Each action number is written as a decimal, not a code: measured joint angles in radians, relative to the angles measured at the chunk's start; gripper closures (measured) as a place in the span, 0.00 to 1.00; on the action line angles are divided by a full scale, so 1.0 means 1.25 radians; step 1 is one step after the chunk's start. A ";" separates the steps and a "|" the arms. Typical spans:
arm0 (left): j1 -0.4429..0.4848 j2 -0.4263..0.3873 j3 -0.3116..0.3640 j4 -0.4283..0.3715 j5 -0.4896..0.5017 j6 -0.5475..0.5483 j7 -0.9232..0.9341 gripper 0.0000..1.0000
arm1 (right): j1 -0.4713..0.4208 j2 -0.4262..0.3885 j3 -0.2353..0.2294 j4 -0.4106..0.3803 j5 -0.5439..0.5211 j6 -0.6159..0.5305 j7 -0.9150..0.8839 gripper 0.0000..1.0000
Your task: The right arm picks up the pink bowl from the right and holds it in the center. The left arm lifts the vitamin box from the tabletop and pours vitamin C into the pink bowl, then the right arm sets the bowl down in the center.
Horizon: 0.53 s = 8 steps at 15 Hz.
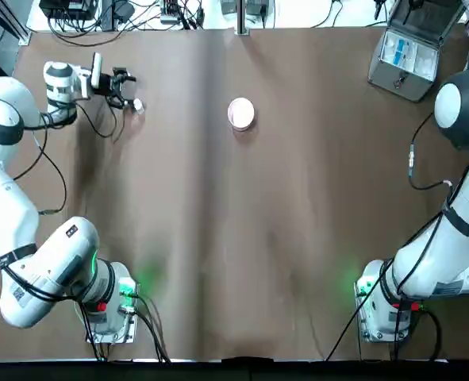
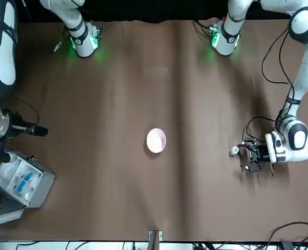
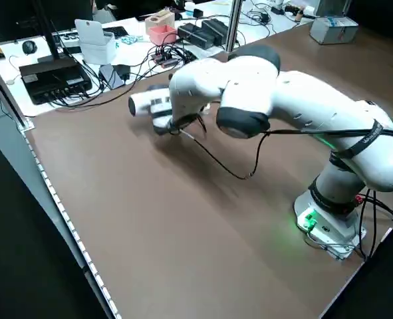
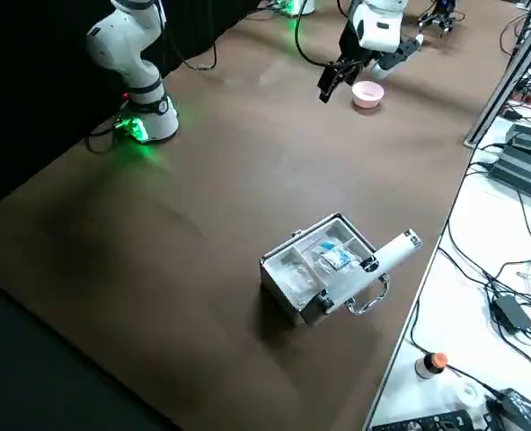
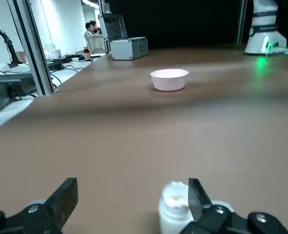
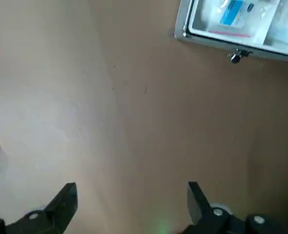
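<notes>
Pink bowl (image 1: 240, 113) sits upright mid-table (image 1: 313, 206), presumably placed there to catch the pour. Left claw (image 5: 133, 190) moves, wide open, low beside the vitamin box (image 5: 173, 209), likely lining up a grip; right claw (image 6: 132, 191), also wide, hangs well apart, near the case (image 1: 406, 54).

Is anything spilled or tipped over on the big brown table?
I see no spill. The pink bowl sits upright in the middle. The little white container stands by the left jaws, which are open. Nothing looks odd to me.
</notes>
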 joint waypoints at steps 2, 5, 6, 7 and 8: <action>-0.005 -0.047 -0.006 0.000 0.001 -0.001 -0.001 0.00 | -0.008 -0.014 0.000 0.007 -0.001 0.001 -0.036 0.01; -0.017 -0.099 -0.016 0.000 0.006 -0.001 -0.018 0.00 | -0.015 -0.053 0.000 0.009 -0.001 0.002 -0.090 0.01; -0.025 -0.113 -0.016 0.000 0.006 -0.001 -0.036 0.00 | -0.015 -0.066 0.002 0.009 -0.011 0.002 -0.098 0.01; -0.034 -0.128 -0.017 0.000 0.006 -0.001 -0.058 0.00 | -0.015 -0.077 0.005 0.008 -0.020 0.002 -0.102 0.01; -0.045 -0.142 -0.017 0.000 0.006 -0.001 -0.080 0.00 | -0.015 -0.088 0.008 0.004 -0.026 0.002 -0.104 0.01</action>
